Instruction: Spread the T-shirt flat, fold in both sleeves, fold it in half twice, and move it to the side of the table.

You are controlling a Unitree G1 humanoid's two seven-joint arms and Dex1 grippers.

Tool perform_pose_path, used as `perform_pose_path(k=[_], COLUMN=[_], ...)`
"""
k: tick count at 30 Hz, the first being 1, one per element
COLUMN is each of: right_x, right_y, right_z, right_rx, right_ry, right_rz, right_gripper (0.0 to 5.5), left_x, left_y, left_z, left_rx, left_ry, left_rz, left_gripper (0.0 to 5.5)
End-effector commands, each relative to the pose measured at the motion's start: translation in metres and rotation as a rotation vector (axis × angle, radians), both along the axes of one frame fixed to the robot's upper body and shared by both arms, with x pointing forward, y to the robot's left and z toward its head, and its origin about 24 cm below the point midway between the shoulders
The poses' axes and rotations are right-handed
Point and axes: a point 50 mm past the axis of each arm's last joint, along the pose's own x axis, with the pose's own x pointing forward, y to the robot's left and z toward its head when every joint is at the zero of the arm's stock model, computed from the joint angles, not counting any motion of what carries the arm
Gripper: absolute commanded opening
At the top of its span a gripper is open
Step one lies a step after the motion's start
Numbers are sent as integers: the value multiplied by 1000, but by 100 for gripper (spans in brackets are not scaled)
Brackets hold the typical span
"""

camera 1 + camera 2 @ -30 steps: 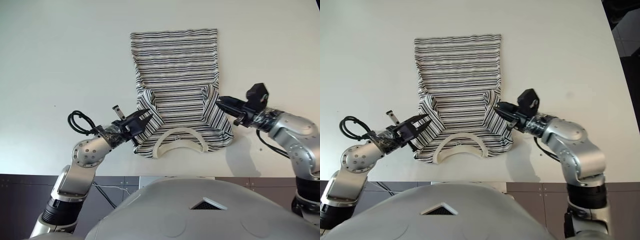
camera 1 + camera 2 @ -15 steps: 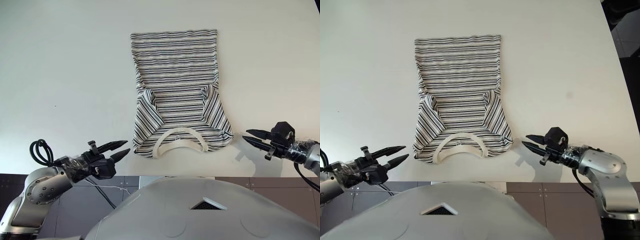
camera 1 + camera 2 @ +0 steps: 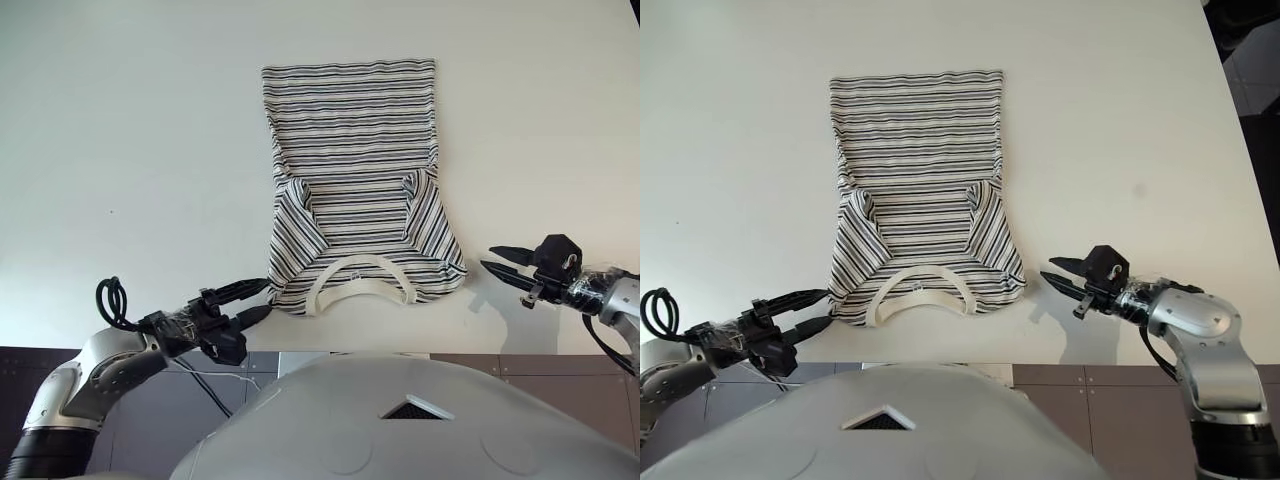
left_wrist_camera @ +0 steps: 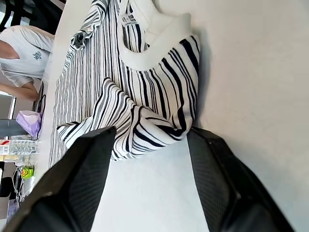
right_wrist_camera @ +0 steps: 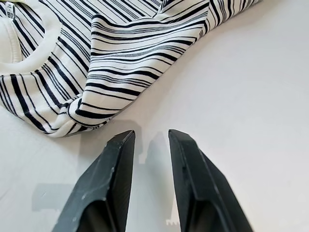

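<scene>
The striped T-shirt lies flat on the white table, both sleeves folded in over the body and its white collar towards me. My left gripper is open at the table's front edge, just off the shirt's near left corner. In the left wrist view that corner lies between the spread fingers. My right gripper is open, a short gap away from the shirt's near right corner, low over the table.
Bare table surface stretches wide to the left and right of the shirt. The table's front edge runs close under both grippers, with dark floor beyond it.
Both grippers left the folded sleeves and drew back to the front edge. Since then the left one has come in to the near left corner, and the right one has edged towards the shirt.
</scene>
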Motion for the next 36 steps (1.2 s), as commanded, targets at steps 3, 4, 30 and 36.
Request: perform_pose_path(k=[3, 4, 30, 36], right_x=[8, 8, -10, -2], right_y=[4, 4, 9, 23], right_z=[1, 1, -13, -17], right_rx=[-4, -5, -330, -340], right_ry=[-7, -8, -377, -485], right_rz=[19, 20, 685, 697], right_gripper=[126, 126, 209, 209], left_x=[-4, -4, -12, -11], left_y=[2, 2, 5, 4], left_z=[-28, -28, -31, -31], left_rx=[131, 133, 119, 122], left_ry=[94, 93, 173, 176], left_rz=[8, 10, -10, -20], left_gripper=[269, 269, 10, 10])
